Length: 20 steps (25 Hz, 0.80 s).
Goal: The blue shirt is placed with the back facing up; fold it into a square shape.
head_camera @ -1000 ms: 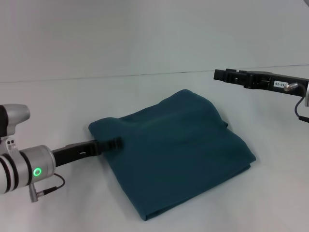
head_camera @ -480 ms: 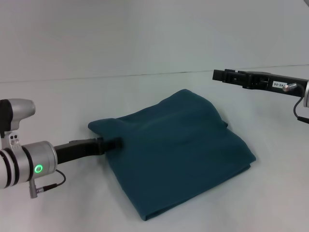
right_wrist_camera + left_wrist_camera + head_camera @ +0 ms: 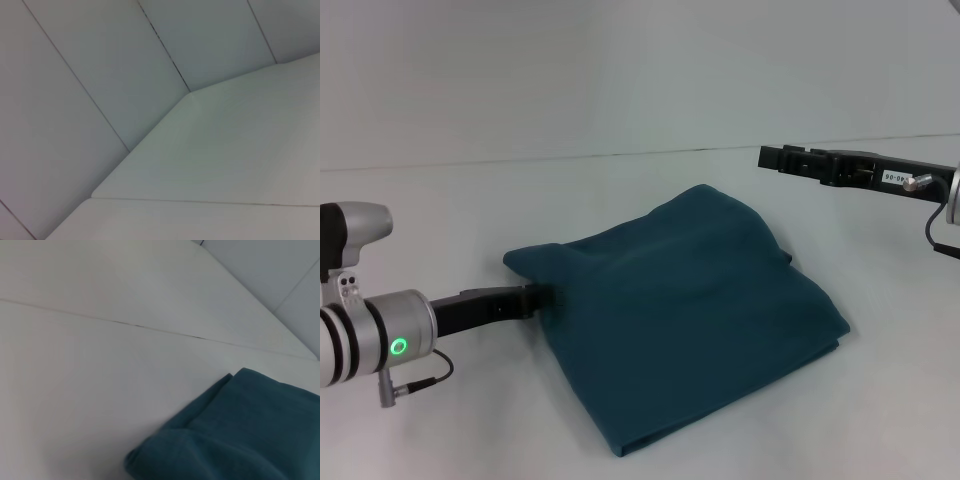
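Note:
The blue shirt [image 3: 690,310] lies folded into a rough, slightly rotated square on the white table, with a raised fold at its left corner. In the left wrist view the shirt [image 3: 250,435] shows as layered teal fabric with a rolled corner. My left gripper [image 3: 544,296] reaches in low from the left, its tip at the shirt's left edge just under that raised fold. My right gripper [image 3: 768,158] hangs in the air at the right, above and beyond the shirt's far right corner, touching nothing. The right wrist view shows only wall panels and the tabletop.
The white table [image 3: 440,200] runs wide around the shirt on all sides. A thin seam [image 3: 125,324] crosses the table behind the shirt. Grey wall panels [image 3: 100,75] stand behind the table.
My left gripper has barely moved and is now closing at the shirt's left edge. The right gripper has kept still. The shirt has stayed in place.

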### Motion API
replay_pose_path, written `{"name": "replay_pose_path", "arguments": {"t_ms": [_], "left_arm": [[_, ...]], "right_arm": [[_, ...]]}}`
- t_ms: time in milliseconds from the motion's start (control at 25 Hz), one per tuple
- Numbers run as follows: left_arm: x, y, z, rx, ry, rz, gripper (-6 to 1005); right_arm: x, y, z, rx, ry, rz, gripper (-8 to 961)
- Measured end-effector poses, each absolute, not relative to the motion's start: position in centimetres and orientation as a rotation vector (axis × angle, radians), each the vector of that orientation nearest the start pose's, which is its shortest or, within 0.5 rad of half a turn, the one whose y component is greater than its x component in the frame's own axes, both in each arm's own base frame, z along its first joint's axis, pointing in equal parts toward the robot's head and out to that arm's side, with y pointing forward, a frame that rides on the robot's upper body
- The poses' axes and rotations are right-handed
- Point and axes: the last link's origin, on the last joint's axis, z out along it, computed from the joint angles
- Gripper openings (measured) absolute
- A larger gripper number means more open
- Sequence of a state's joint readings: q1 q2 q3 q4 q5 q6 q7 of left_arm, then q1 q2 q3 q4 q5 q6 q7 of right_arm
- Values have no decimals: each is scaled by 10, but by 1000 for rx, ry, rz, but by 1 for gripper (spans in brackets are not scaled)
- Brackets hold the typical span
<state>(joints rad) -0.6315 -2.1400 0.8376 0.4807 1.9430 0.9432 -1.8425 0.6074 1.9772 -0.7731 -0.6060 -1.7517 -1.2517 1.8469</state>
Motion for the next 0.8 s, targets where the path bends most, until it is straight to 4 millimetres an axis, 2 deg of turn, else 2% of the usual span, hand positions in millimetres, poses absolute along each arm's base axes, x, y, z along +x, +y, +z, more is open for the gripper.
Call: {"name": "replay_pose_path", "arguments": {"t_ms": [80,280,520,800], "left_arm": [[-273,381,-61,-2253,-1333,-531,238],[-274,383,-59,-2242,-1330,-533,43],[-273,385,-56,-2242,-1320,-533,0],[-277,397,-37,-2211,-1265,-515,16]], "right_arm": [[256,401,47,-2293,1148,856,598],[255,401,46,-2294,1150,858,596],[256,400,42,-2294,1162,861,593],[256,395,35,-2293,1176,873,592]]}}
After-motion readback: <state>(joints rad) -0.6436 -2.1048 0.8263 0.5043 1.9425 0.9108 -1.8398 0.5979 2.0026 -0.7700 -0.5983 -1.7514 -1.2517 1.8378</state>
